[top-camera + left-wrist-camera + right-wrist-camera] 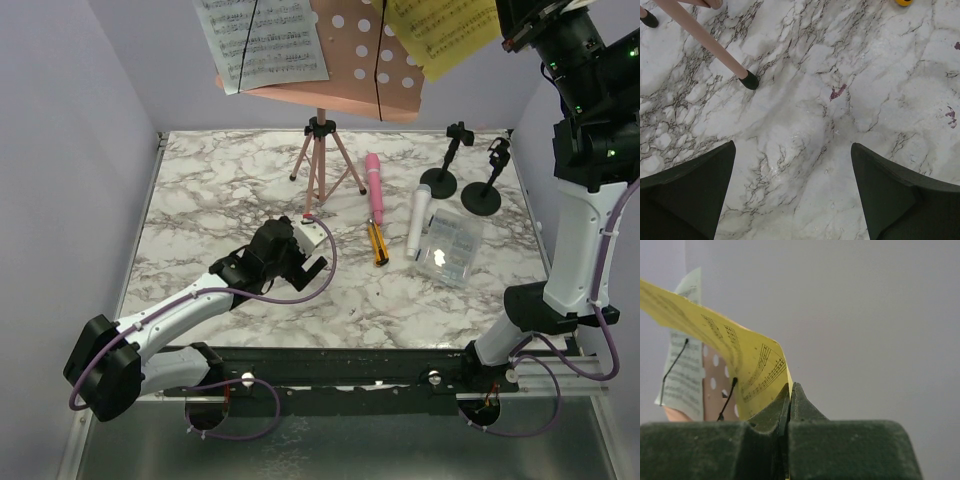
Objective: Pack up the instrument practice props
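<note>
Up at the upper right of the overhead view, your right gripper (pixel 790 396) is pinched tight on a corner of the yellow page (pixel 754 371). The sheet curls away to the left, toward the pink rack (pixel 352 62). Its length runs leftward from the fingers, so any pull should go right, away from the rack. You cannot tell whether its far edge is clear of the thin black wire holder (pixel 726 401). Lower, left of centre, your left gripper (pixel 792 147) hangs spread wide and empty over the marble table (pixel 805 100), just beside a tripod foot (pixel 749 81). The white page (pixel 265 40) sits on the rack's left side.
</note>
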`<control>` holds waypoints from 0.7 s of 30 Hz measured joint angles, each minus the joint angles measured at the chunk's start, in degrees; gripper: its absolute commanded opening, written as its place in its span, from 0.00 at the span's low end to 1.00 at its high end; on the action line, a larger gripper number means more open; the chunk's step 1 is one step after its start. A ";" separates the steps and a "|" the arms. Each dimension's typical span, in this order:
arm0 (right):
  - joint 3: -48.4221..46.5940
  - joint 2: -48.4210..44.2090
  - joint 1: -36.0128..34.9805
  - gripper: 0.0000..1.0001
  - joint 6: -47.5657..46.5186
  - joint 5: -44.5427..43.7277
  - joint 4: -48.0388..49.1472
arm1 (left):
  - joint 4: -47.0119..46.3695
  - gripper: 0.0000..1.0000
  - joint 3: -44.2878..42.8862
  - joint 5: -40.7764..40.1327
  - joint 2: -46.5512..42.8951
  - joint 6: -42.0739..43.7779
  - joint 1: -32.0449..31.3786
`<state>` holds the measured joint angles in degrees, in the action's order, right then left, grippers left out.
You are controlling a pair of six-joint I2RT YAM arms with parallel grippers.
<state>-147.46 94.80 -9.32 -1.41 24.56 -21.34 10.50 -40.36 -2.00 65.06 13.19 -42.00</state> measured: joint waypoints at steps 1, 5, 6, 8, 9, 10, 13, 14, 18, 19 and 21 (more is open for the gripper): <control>-0.31 0.00 0.00 0.00 -0.46 -1.40 -0.31 | 0.00 0.99 0.00 0.00 0.15 -0.02 0.00; -1.05 0.02 0.00 0.00 -2.25 -7.56 -1.64 | 0.07 0.99 0.00 0.00 0.44 -0.02 0.00; -1.31 0.02 0.00 0.00 -2.73 -9.03 -2.08 | 0.07 0.99 0.00 0.00 0.48 -0.02 0.00; -1.55 -0.11 0.00 0.00 -3.21 -10.62 -2.34 | 0.09 0.99 0.00 0.00 0.55 0.00 0.00; -1.55 -0.28 0.00 0.00 -3.39 -11.26 -2.54 | 0.11 0.99 0.00 0.00 0.57 -0.02 0.00; -1.55 -0.50 0.00 0.00 -3.54 -11.78 -2.84 | 0.11 0.99 0.00 0.00 0.59 0.00 0.00; -1.55 -1.36 0.00 0.00 -3.80 -12.61 -3.65 | 0.13 0.99 0.00 0.02 0.68 -0.02 0.00; -1.55 -1.68 0.00 0.00 -3.87 -12.87 -3.98 | 0.15 0.99 0.00 0.00 0.70 -0.02 0.00; -1.53 -3.15 0.00 0.00 -4.22 -13.38 -4.42 | 0.20 0.99 0.00 0.00 0.76 -0.02 0.00; -1.53 -3.54 0.00 0.00 -4.22 -13.38 -4.48 | 0.20 0.99 0.00 0.00 0.76 0.00 0.00; -1.53 -4.20 0.00 0.00 -4.24 -13.38 -4.52 | 0.24 0.99 0.00 0.00 0.79 -0.02 0.00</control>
<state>-148.99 90.61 -9.32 -5.65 11.18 -25.87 10.74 -40.36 -2.00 65.84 13.17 -42.00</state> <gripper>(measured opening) 0.003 0.989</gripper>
